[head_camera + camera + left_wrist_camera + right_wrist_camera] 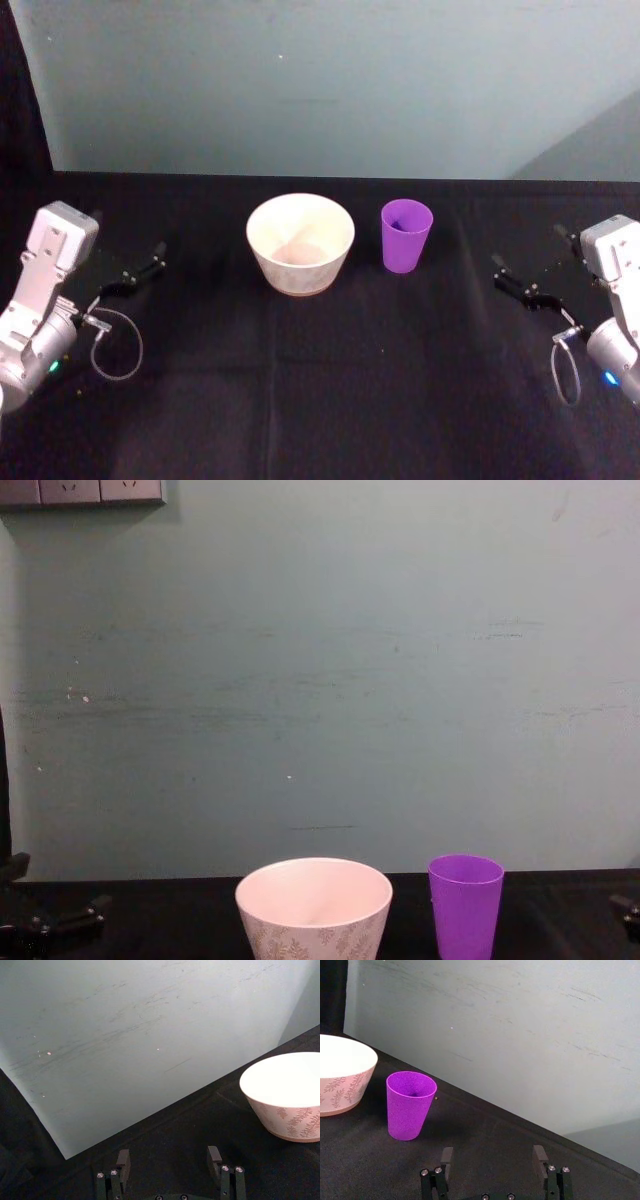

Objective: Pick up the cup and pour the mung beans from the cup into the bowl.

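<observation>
Task not begun: the cup stands upright on the desk, just beside the bowl. Left gripper and right gripper are well clear at either side, jaws apart and empty. Grasp and pour remain.

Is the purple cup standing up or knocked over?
Standing up. The cup rests on its narrow base beside the bowl, mouth facing up.

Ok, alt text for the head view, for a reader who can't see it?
A purple cup stands upright just right of a white bowl, not touching it, on a black table. The left gripper and right gripper sit open at either side, holding nothing.
</observation>
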Controlling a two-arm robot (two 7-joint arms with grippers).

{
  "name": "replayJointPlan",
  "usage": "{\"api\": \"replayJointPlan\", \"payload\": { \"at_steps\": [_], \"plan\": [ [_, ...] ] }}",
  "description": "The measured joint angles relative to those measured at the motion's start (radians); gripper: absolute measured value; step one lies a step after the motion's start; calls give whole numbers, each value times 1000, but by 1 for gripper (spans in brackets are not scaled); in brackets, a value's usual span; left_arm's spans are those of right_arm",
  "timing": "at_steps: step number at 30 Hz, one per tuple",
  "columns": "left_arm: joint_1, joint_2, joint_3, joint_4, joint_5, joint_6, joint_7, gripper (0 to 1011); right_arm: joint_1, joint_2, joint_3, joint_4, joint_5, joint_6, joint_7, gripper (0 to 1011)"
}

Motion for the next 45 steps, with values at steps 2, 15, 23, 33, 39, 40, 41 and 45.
{"api": "replayJointPlan", "payload": {
  "at_steps": [2, 15, 23, 33, 39, 40, 41, 45],
  "plan": [
    [0, 0, 0, 0, 0, 0, 0, 1011, 0, 0, 0, 0, 0, 0, 0, 1003],
    [0, 0, 0, 0, 0, 0, 0, 1012, 0, 0, 0, 0, 0, 0, 0, 1003],
    [0, 0, 0, 0, 0, 0, 0, 1011, 0, 0, 0, 0, 0, 0, 0, 1003],
    [0, 0, 0, 0, 0, 0, 0, 1011, 0, 0, 0, 0, 0, 0, 0, 1003],
    [0, 0, 0, 0, 0, 0, 0, 1011, 7, -10, -5, 8, -4, 1, 16, 1003],
    [0, 0, 0, 0, 0, 0, 0, 1011, 15, -20, -12, 18, -10, 2, 32, 1003],
    [0, 0, 0, 0, 0, 0, 0, 1011, 20, -25, -16, 23, -13, 3, 40, 1003],
    [0, 0, 0, 0, 0, 0, 0, 1011, 59, -65, -43, 69, -34, 5, 88, 1003]
  ]
}}
